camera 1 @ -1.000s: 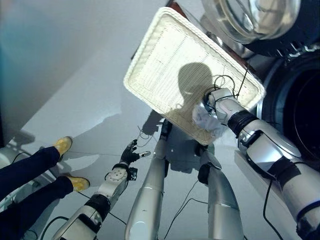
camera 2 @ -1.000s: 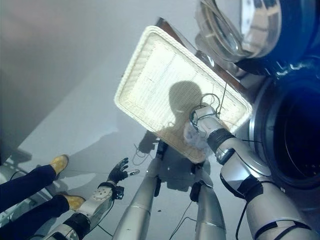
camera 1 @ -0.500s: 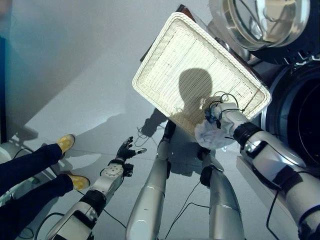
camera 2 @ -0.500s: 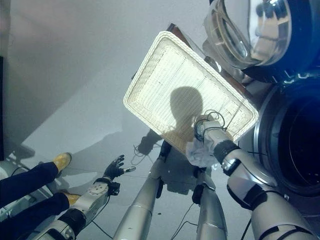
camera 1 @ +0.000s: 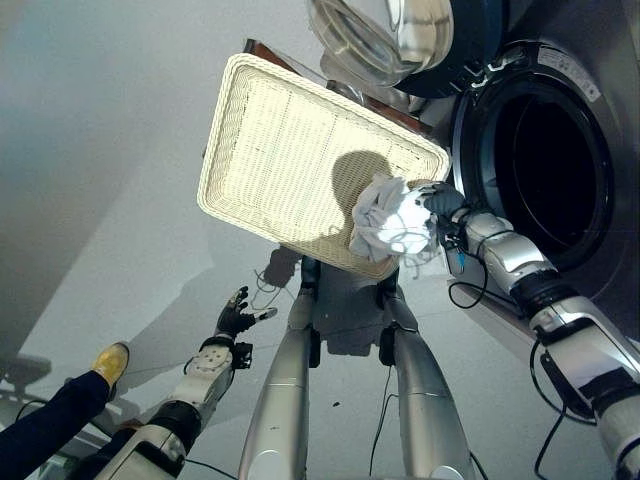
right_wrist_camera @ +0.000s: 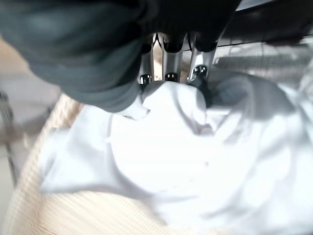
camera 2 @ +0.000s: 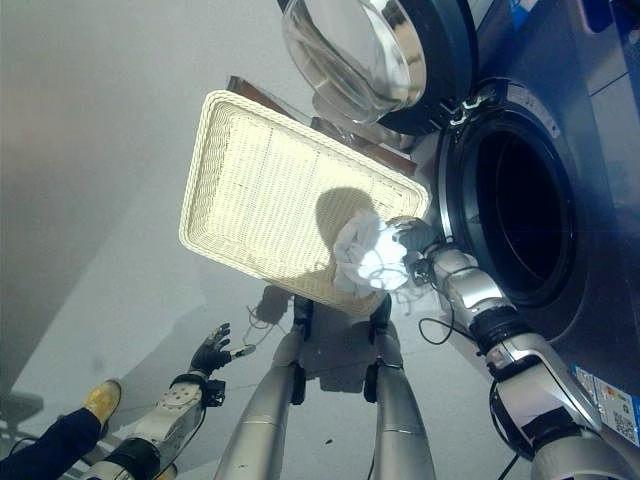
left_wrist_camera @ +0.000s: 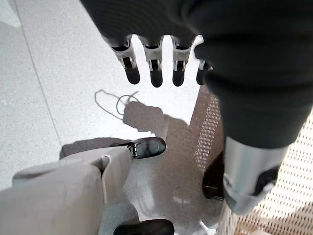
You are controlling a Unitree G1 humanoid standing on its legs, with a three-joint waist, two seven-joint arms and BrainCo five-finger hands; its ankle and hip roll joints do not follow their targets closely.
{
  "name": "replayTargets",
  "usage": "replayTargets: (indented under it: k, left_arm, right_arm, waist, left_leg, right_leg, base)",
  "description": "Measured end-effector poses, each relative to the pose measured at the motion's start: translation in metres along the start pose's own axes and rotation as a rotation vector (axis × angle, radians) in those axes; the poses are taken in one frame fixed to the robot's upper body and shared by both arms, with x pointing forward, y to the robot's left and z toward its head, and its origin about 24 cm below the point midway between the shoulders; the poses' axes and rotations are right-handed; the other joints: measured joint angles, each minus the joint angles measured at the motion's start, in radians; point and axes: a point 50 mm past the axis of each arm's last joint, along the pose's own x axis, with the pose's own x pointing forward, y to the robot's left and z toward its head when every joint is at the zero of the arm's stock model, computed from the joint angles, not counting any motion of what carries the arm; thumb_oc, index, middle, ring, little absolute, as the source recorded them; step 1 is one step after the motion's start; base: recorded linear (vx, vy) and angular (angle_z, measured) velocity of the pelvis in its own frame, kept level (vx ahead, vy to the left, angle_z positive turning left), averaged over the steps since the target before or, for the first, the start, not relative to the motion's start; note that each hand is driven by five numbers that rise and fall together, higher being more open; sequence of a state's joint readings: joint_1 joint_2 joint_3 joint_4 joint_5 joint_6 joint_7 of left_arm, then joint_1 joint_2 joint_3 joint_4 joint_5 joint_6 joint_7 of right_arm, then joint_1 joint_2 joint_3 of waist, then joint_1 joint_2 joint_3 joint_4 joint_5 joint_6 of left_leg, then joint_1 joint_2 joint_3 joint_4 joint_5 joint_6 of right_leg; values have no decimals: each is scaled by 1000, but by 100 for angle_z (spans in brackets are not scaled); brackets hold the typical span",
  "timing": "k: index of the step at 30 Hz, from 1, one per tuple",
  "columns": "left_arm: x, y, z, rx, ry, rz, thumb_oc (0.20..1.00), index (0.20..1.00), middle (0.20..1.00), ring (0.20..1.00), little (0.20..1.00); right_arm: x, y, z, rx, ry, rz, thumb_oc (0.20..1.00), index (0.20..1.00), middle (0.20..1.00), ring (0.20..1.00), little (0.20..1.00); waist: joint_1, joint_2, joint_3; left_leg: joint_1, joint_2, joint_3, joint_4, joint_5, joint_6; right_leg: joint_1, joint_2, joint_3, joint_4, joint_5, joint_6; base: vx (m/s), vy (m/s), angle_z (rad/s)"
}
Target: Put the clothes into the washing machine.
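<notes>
The right hand [camera 1: 440,203] has its fingers [right_wrist_camera: 167,63] curled into a bunched white cloth [camera 1: 388,222], held over the wicker basket's [camera 1: 255,150] corner nearest the washing machine [camera 1: 545,160]. The open drum lies just beyond the hand. The left hand [camera 1: 236,315] hangs low, fingers spread.

Crumpled white cloth garment [camera 1: 388,222]; cream woven wicker basket [camera 1: 270,150]; dark grey front-loading washing machine [camera 2: 540,150]; yellow shoe [camera 1: 108,360].
</notes>
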State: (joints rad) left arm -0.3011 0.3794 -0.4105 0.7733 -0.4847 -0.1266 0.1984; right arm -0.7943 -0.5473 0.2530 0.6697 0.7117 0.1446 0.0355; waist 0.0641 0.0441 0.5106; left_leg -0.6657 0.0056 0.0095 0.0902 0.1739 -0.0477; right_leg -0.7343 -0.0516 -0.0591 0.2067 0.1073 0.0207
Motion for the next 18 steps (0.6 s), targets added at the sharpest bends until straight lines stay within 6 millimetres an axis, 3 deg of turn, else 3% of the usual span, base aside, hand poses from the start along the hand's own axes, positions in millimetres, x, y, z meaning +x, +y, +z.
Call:
replayTargets:
  k: [2,3,8,13,18]
  left_arm:
    - [0,-1,-2,-2,8,1,1000,1000,1000,1000,1000]
    - [-1,-1,-8,-4,27,13,1000,1000,1000,1000,1000]
    - [0,-7,-7,-20,22,24,1000,1000,1000,1000,1000]
    - [-1,-12,-11,-24,36,24,1000,1000,1000,1000,1000]
    - [-2,-12,-17,-11,56,31,1000,1000,1000,1000,1000]
  right_arm:
    - [0,2,-3,97,-15,3,200,200,200,200,200]
    - [-1,13,-15,281,-14,37,200,200,200,200,200]
    - [-1,30,-34,537,8,73,200,200,200,200,200]
    - [-1,41,-36,690,10,123,200,200,200,200,200]
    - [-1,48,-37,1028,-42,139,200,200,200,200,200]
  waist:
    - [-3,2,1]
    - [-20,7,4]
    - [-24,13,7]
    - [-21,22,12]
    - [-23,25,13]
  left_leg:
    - [4,-1,2,-2,0,0]
    - [13,-1,11,-4,-1,0]
    - [30,-1,23,-7,-2,-1]
    - [31,-1,22,-9,-2,-2]
    - [31,-1,24,-13,-2,-1]
  right_leg:
    - [2,0,2,0,0,0]
    - [5,0,10,1,1,-1]
    - [10,0,24,9,2,-3]
    - [8,0,23,16,2,-4]
    - [4,0,24,13,2,-5]
  base:
    - [7,30,-8]
    - [2,5,-6]
    - [-3,62,-8]
    - [0,0,0]
    - [7,1,0]
